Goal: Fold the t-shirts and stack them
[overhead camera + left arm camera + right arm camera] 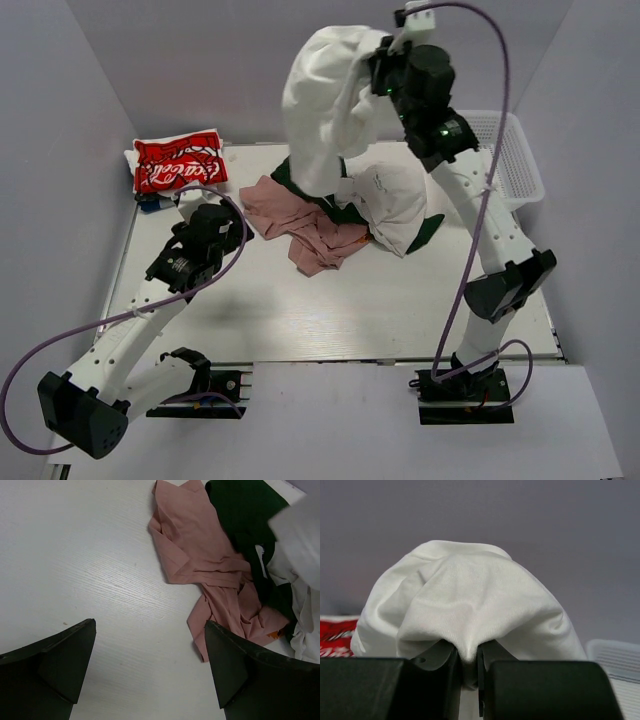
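White t-shirt (318, 105): upper centre of frame, hanging limp, pinched at a bunched fold by right gripper (469, 667). Light, soft, floppy; likely best gripped at hem corners. Left gripper (150, 665): spread, empty.

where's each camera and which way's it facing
Top external: above the table's near edge, looking down; left arm and right arm show.
Left wrist: on the left arm, looking down at the pink t-shirt; open left gripper shows.
Right wrist: raised, looking level at the wall; right gripper pinches the white t-shirt.
Shared: top and right wrist both show the red t-shirt.
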`<state>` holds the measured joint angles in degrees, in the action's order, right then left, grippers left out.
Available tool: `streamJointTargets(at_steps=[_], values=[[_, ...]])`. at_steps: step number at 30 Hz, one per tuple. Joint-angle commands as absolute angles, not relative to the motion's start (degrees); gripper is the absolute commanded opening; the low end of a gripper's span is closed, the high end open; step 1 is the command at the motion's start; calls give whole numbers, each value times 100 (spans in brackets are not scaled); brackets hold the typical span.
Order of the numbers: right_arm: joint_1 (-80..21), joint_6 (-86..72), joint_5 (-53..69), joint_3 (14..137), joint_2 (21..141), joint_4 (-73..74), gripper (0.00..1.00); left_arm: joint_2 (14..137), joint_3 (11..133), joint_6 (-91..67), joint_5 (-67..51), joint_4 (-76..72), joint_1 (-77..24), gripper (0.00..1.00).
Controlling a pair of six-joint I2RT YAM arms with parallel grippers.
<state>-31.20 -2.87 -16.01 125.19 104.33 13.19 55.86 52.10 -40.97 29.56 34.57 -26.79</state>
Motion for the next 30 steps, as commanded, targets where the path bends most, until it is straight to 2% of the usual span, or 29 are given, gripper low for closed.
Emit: streamJointTargets(at_steps=[1,6,12,17,22,23,24,25,26,29,30], values=[[-2665,446,-2609,12665,10037,415,0,5440,5177,-4087,2979,3366,-2663,100],[-1997,1597,-3628,12946,10055,-350,0,5440,5177,-4034,2961,3437,-2663,100],[-1064,2188,-3972,12973,10221,-624,0,5440,5063,-3912,2980,3358,-2716,100],[-353,2146,-4271,12281,10502,-326,0,5493,5115,-3911,2787,3410,-2655,100],[219,1047,-4377,11207,10845,534,0,5687,5352,-3780,2364,3516,-2654,100],[237,663,-4090,11006,11011,675,9,5765,5353,-3779,2364,3585,-2654,100],[272,564,-3930,10987,11074,1016,50,5844,5405,-3779,2364,3638,-2654,100],[272,415,-3581,10978,11118,1324,77,5845,5475,-3779,2364,3691,-2654,100],[255,465,-3125,10978,11170,1579,90,5923,5476,-3779,2364,3744,-2654,100],[71,518,-2139,10899,10996,1880,90,6046,5589,-3709,2251,3875,-2654,100],[44,640,-1222,10855,10821,1890,90,6047,5590,-3709,2172,3876,-2654,100]])
